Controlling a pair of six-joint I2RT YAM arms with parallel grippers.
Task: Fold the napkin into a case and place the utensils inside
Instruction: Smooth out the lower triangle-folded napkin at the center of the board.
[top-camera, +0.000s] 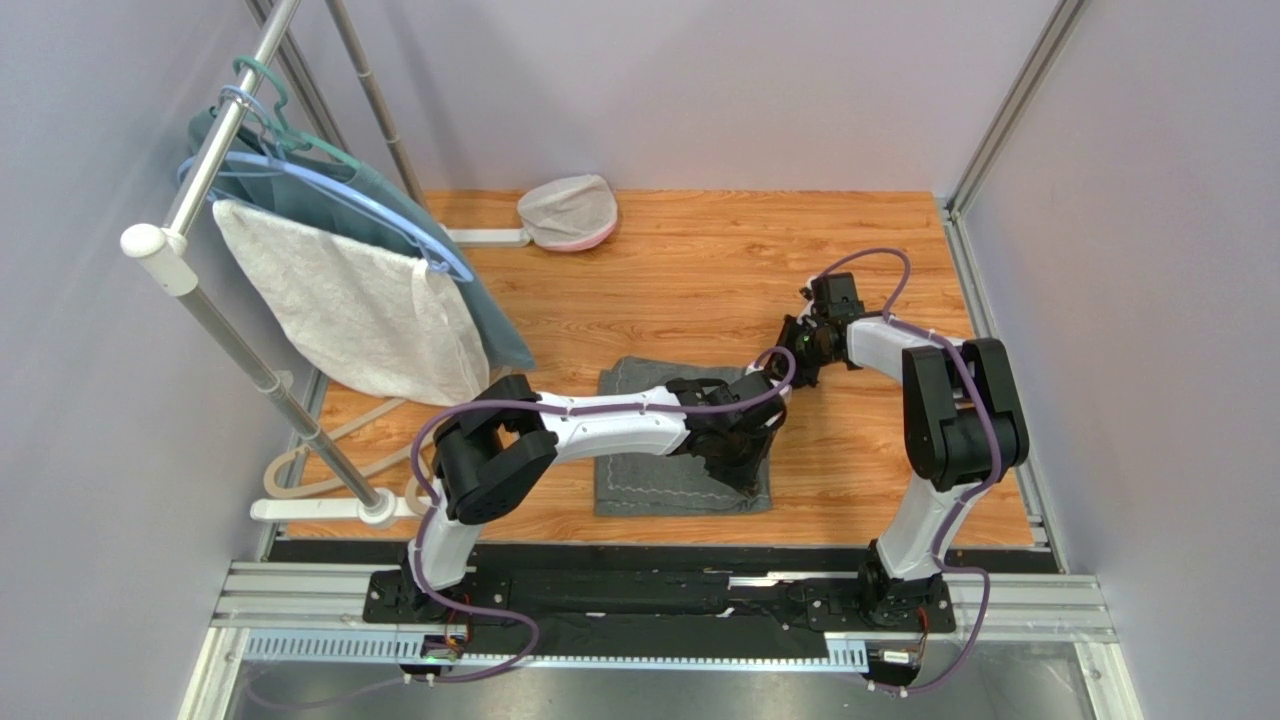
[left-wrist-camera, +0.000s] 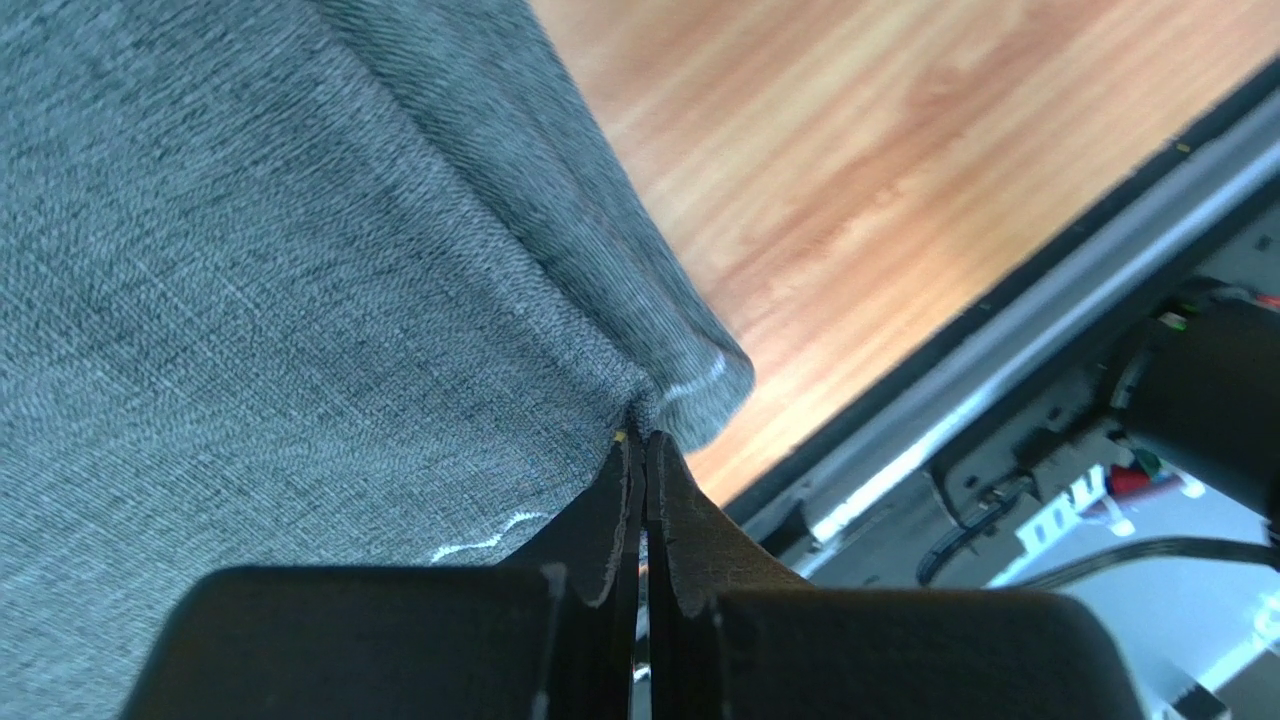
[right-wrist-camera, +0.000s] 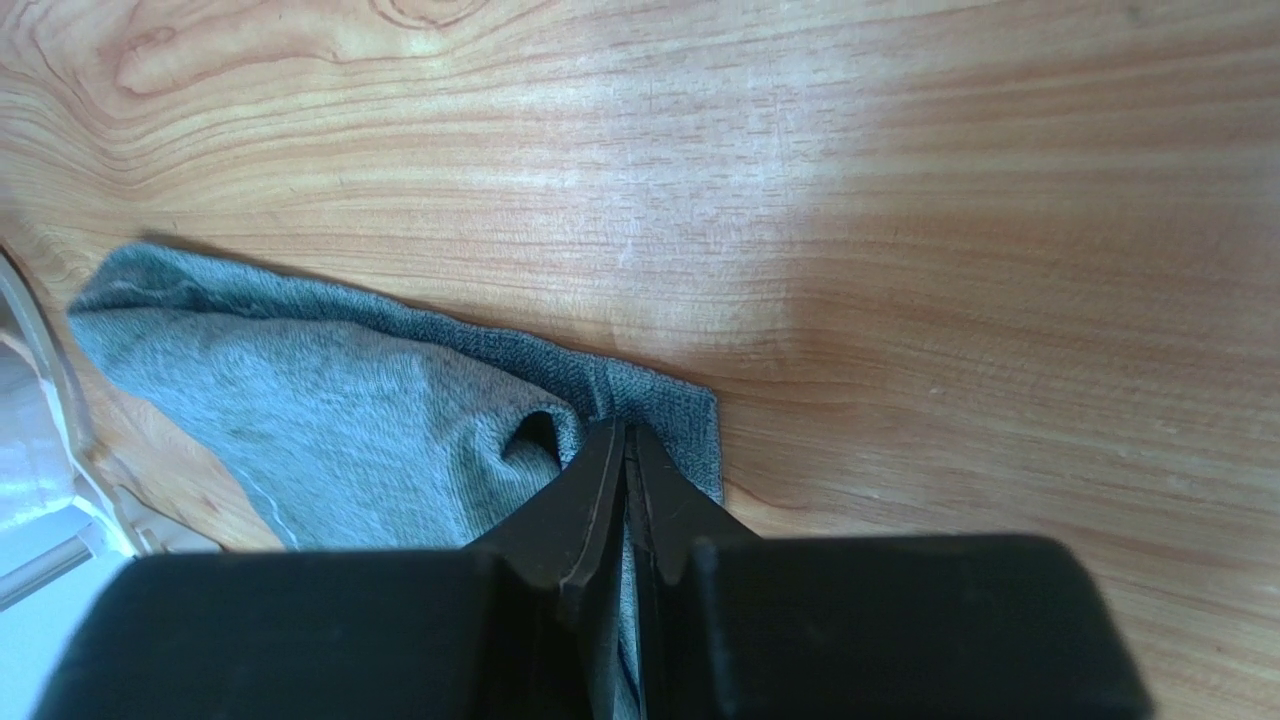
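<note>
Right at the tips of the left gripper (left-wrist-camera: 643, 450), the napkin (left-wrist-camera: 271, 270) bunches into a small pucker. Its two dark fingers (left-wrist-camera: 601, 525) are pressed tight together, nipping the cloth close by a pale-stitched corner. Grey fabric spreads ahead and to the left of them, and the bare wooden table (left-wrist-camera: 902, 180) lies off to their right. Over at the right gripper (right-wrist-camera: 624, 450), the fingers are closed on the napkin's edge beside a corner. A fold humps up just left of the tips, with wood grain beyond.
</note>
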